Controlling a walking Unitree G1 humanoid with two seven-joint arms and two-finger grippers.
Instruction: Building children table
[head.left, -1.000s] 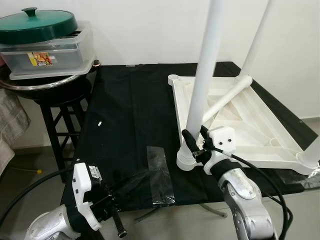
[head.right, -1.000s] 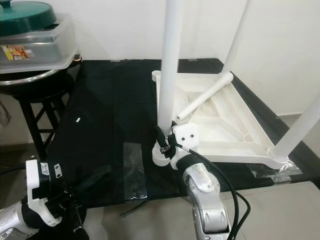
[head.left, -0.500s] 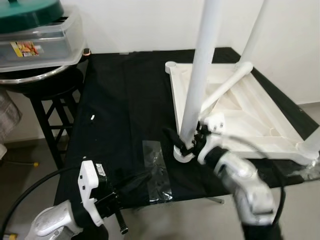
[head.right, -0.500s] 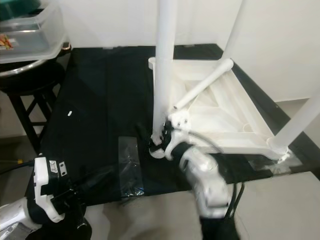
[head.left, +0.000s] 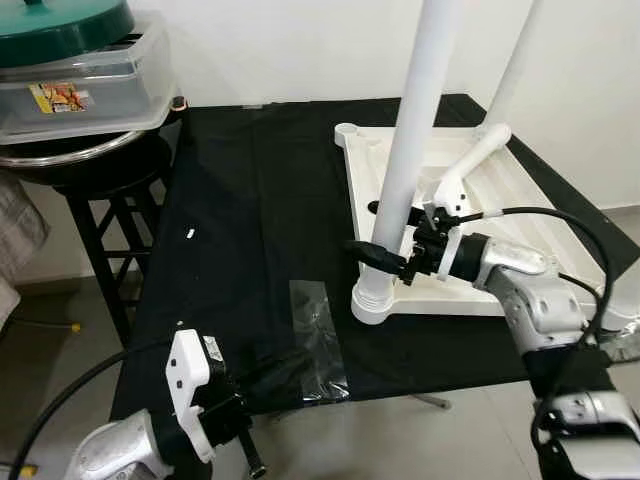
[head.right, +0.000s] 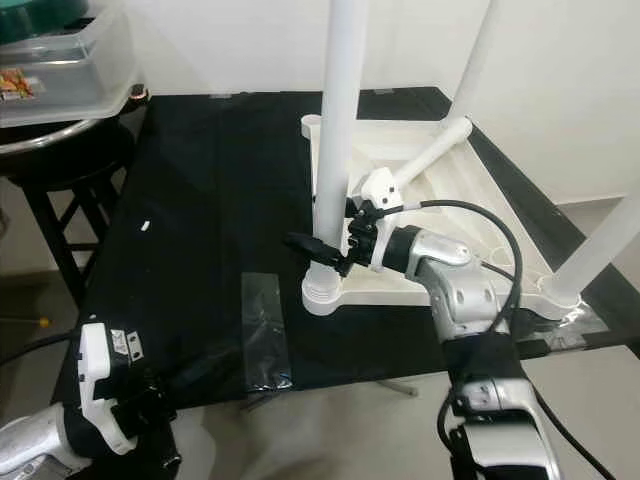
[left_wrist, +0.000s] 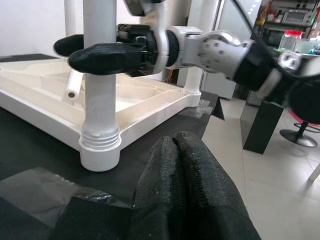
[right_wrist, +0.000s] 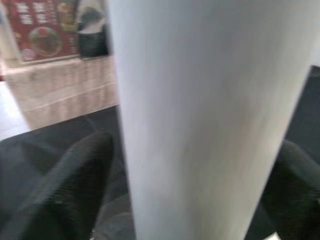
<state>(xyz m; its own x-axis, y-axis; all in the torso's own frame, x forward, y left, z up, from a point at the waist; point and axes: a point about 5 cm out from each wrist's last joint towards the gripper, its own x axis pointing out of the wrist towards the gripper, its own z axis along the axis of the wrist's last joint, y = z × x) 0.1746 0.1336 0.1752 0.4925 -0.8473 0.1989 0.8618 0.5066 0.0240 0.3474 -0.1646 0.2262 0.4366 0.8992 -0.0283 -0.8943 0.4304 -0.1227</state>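
Black fingers of the left gripper (left_wrist: 182, 165), lower left, stay pressed together, idle. Mid-frame, the right gripper (head.left: 383, 233) has swung from the socket up around the white leg (head.left: 405, 170), fingers spread astride it on the upturned tabletop (head.left: 520, 215), probably ready to screw it tight.

I see a white plastic tabletop (head.left: 520, 250) lying upside down on a black cloth. White legs stand upright at its corners, the nearest leg (head.left: 405, 160) in its socket, and one loose leg (head.left: 462, 172) lies across its underside.
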